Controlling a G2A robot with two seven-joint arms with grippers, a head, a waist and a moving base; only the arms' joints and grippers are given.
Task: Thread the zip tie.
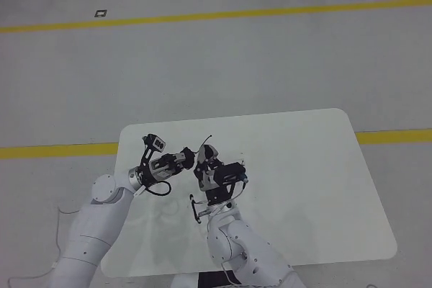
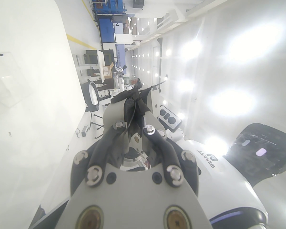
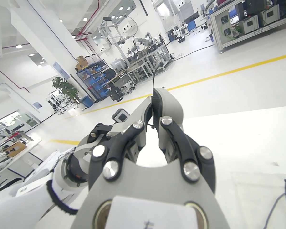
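Two grippers tip to tip above bench (image 1: 309,180), 9 o'clock of centre. Right gripper (image 3: 152,97) fingers (image 3: 168,106) clamped on zip tie (image 3: 154,82), tail jutting toward 1 o'clock. Left gripper (image 2: 133,94) fingers (image 2: 114,113) together on same zip tie.

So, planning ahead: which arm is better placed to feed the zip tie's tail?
Probably right: the right end effector pinches the zip tie, tail sticking out free, close to the left end effector.
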